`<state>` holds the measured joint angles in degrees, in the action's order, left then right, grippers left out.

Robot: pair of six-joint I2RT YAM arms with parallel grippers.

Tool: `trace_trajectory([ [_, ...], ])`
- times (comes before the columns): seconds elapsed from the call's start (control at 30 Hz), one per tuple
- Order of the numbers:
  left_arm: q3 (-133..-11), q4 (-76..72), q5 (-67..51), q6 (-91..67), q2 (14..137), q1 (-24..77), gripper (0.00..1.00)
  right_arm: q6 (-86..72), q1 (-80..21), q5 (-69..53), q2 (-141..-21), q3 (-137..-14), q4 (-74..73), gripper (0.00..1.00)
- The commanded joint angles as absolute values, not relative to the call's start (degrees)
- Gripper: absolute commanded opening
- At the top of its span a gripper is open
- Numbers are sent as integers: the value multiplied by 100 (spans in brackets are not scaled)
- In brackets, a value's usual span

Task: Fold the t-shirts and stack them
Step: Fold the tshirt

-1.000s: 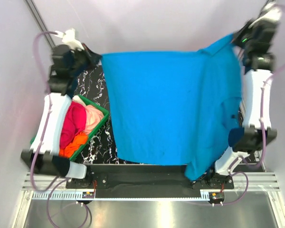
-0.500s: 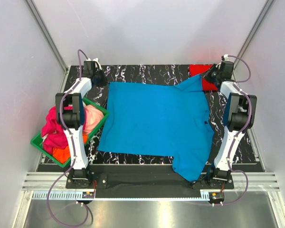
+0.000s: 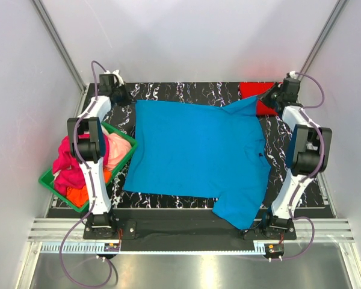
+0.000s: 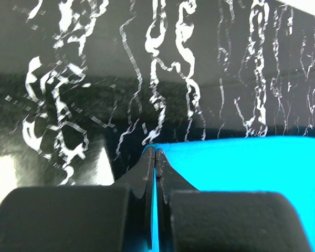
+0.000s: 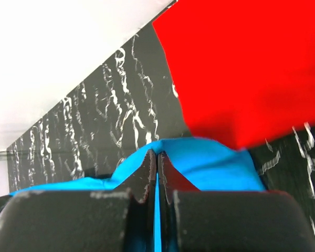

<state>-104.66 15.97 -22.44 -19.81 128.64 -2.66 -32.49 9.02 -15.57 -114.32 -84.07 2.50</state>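
Observation:
A bright blue t-shirt [image 3: 198, 153] lies spread across the black marbled table [image 3: 168, 90], one sleeve hanging over the near edge. My left gripper [image 3: 127, 100] is shut on its far left corner; the left wrist view shows blue cloth [image 4: 241, 173] pinched between the jaws of that gripper [image 4: 155, 153]. My right gripper [image 3: 268, 97] is shut on the far right corner, with blue cloth [image 5: 210, 157] bunched round its tips [image 5: 156, 154]. A folded red t-shirt [image 3: 256, 90] lies just beyond it, also seen as the red cloth [image 5: 241, 68]. Pink and orange t-shirts [image 3: 78, 168] fill the basket.
A green plastic basket [image 3: 123, 156] stands at the table's left edge beside the left arm. Grey walls enclose the table on three sides. A metal rail [image 3: 186, 241] runs along the near edge at the arm bases.
A second ago both arms held the blue t-shirt high and close to the camera. They have lowered it flat onto the table and drawn its far corners slightly outward.

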Motion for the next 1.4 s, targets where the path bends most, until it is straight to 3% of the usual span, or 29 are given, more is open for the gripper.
trace_trajectory([
  [0.0, -10652, 1740, -2522, -1995, 12569, -483, 0, -3393, 896, -1134, -10346, -8052, 107, 0],
  [0.3, -9951, 1986, -3199, -2110, 12104, -518, 0, -3472, 896, -388, -8913, -6549, -790, 0],
  [0.67, -9035, 2654, -3147, -1881, 11250, -501, 0, -3472, 905, 202, -8122, -5898, -1827, 0],
  [1.37, -8894, 4078, -1846, -1266, 11417, -88, 0, -3726, 905, 79, -7444, -4852, -2733, 0],
])
